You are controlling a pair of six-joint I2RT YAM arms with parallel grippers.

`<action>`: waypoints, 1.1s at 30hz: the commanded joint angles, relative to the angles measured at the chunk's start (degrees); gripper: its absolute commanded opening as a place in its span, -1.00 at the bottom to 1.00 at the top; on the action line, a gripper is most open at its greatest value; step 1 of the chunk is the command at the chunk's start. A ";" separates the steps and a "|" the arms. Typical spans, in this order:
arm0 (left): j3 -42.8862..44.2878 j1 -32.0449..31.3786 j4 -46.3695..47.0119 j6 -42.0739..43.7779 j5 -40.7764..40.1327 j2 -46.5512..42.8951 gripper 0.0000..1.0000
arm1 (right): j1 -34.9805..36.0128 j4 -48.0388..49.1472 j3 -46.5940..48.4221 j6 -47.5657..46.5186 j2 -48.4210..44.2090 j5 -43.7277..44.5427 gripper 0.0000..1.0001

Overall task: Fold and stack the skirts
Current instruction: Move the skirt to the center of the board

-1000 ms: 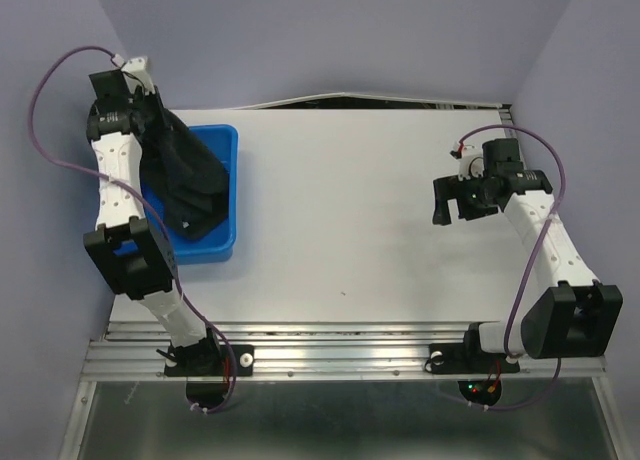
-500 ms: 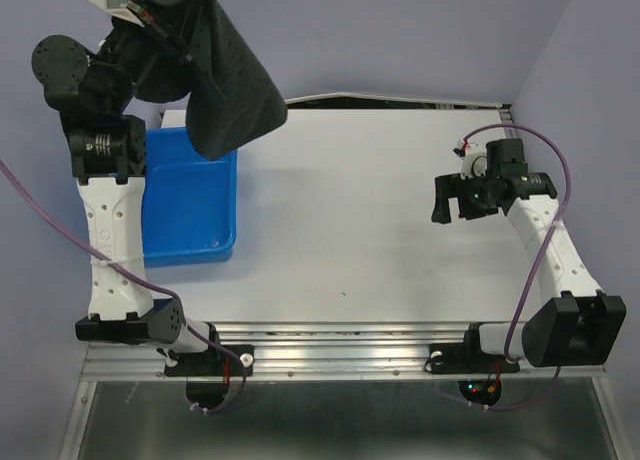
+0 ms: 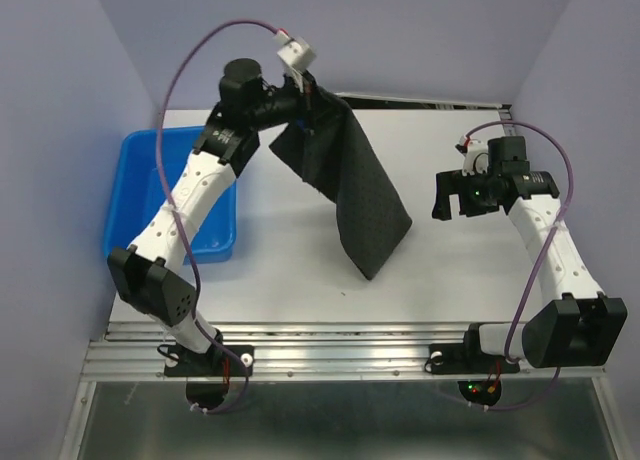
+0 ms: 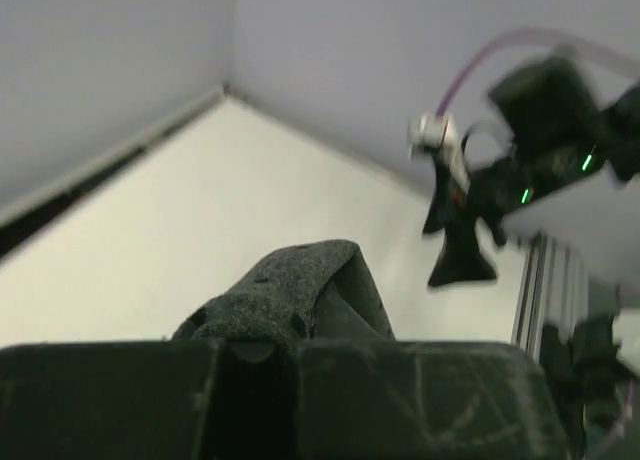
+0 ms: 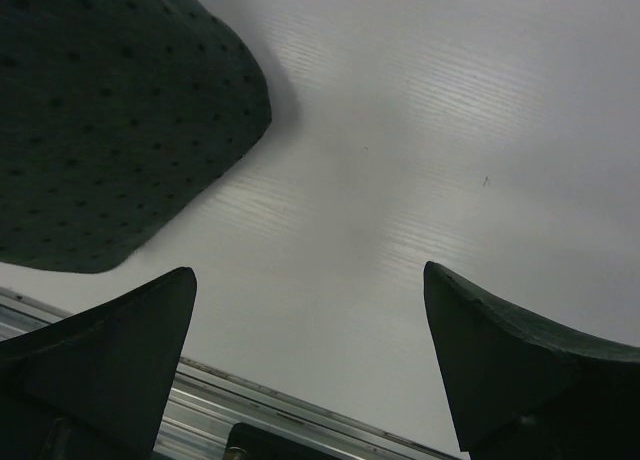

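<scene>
A dark dotted skirt (image 3: pixel 350 185) hangs from my left gripper (image 3: pixel 308 102), which is shut on its top edge high over the back middle of the table. Its lower end reaches down toward the table's centre. A bunched fold of the same skirt (image 4: pixel 290 290) pokes out above the closed jaws in the left wrist view. My right gripper (image 3: pixel 455 205) hovers open over the right side of the table, empty, about a hand's width from the cloth. In the right wrist view the skirt's (image 5: pixel 110 120) rounded corner fills the upper left, apart from my open right gripper (image 5: pixel 310 280).
The blue tub (image 3: pixel 215 242) stands at the left edge of the white table (image 3: pixel 300 280), partly under my left arm. A metal rail (image 3: pixel 340 340) runs along the near edge, and lilac walls close in the back and both sides.
My left arm has swung from the tub up and rightward, carrying the skirt out of the tub to hang over the table's middle. The right arm has stayed in place.
</scene>
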 commanded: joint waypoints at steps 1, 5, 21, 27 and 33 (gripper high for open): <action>2.46 -6.89 -19.61 20.41 -1.55 3.51 -1.00 | -0.05 1.10 2.78 -2.59 -0.68 1.67 1.00; 14.39 -17.42 -45.37 37.84 -18.56 12.49 -1.00 | -0.05 1.01 2.42 -5.50 -1.82 1.16 1.00; -7.78 -37.12 -48.86 64.13 -28.88 3.20 -1.00 | -0.05 4.79 6.72 -2.43 1.60 -8.17 0.97; -31.50 -50.30 -37.35 66.86 -40.39 -5.16 -1.00 | -0.05 3.74 10.68 -0.23 7.57 -16.05 0.95; -41.73 -54.45 -31.89 66.16 -47.44 -4.90 -1.00 | 2.31 0.92 11.22 0.73 11.01 -25.31 0.93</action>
